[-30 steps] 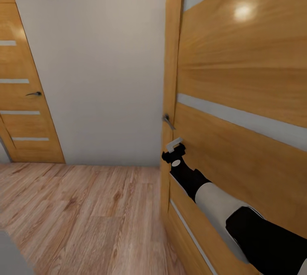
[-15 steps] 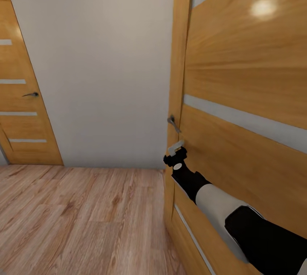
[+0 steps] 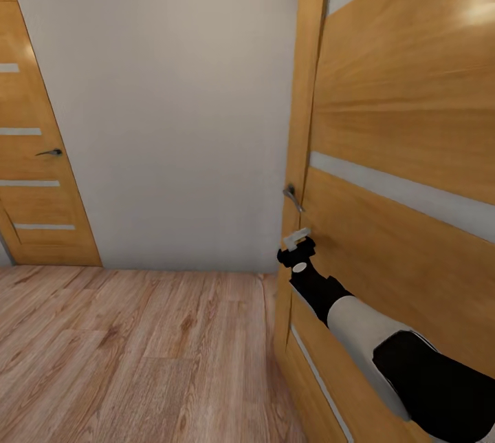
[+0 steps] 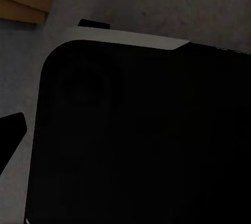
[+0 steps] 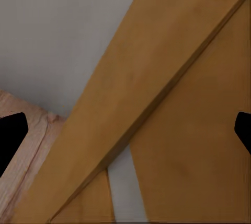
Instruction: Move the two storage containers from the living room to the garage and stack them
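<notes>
Wood-plank floor (image 3: 137, 347) runs from the robot's base to a pale wall (image 3: 172, 120). Nearest, the right arm (image 3: 371, 333) reaches along an open wooden door (image 3: 405, 154); the right hand (image 3: 297, 245) sits just below the door's lever handle (image 3: 292, 197), close to it, though contact cannot be confirmed. The right wrist view shows two dark fingertips (image 5: 10, 135) set wide apart, so that hand is released and grasps nothing. Against the picture a second ago, the door edge and hand lie further right in the head view, while the far closed door (image 3: 34, 147) has barely shifted: probably the door swinging, clearing passage. Neither storage bin is visible here, so their location cannot be told. A dark body (image 4: 141, 135) blocks the left wrist view; the left hand's state cannot be told.
</notes>
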You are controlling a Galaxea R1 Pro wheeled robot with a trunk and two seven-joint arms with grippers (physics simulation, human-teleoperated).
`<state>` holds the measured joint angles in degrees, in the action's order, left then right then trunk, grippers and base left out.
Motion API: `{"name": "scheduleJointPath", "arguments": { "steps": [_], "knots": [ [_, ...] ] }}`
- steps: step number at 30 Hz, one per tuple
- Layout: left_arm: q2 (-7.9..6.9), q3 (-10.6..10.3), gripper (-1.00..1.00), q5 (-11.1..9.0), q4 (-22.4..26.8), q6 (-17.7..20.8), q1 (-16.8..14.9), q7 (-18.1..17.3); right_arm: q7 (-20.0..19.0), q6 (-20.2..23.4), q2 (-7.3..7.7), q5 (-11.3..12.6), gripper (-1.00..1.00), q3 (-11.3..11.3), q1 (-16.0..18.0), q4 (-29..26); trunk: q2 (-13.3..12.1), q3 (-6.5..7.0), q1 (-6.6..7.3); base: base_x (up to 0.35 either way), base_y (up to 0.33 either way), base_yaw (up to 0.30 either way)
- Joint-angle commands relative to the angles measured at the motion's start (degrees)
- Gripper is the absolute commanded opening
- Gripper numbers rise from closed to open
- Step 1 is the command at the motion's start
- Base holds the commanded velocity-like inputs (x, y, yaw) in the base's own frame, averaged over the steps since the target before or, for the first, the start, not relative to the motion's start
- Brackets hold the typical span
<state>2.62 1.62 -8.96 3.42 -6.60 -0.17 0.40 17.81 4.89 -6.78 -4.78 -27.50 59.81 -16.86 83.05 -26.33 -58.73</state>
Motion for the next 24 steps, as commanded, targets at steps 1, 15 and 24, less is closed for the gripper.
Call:
{"name": "scheduleJointPath", "arguments": {
  "steps": [1, 15, 24],
  "knots": [
    [0.02, 0.1, 1.00, -0.3, 0.0, -0.2, 0.0, 0.0, 0.6, 0.5, 0.52, -0.7, 1.00, 0.3, 0.0, 0.0, 0.0, -0.06, 0.00, 0.000, 0.000, 0.000],
    [0.02, 0.1, 1.00, -0.3, 0.0, -0.1, 0.0, 0.0, 3.5, 0.2, 8.29, -0.7, 1.00, 4.7, 0.0, -0.4, 0.0, -0.06, 0.00, 0.000, 0.000, 0.000],
    [0.02, 0.1, 1.00, -0.3, 0.0, -0.1, 0.0, 0.0, 5.2, 0.3, 10.10, -0.7, 1.00, 6.9, 0.0, -0.5, 0.0, -0.06, 0.00, 0.000, 0.000, 0.000]
  ]
}}
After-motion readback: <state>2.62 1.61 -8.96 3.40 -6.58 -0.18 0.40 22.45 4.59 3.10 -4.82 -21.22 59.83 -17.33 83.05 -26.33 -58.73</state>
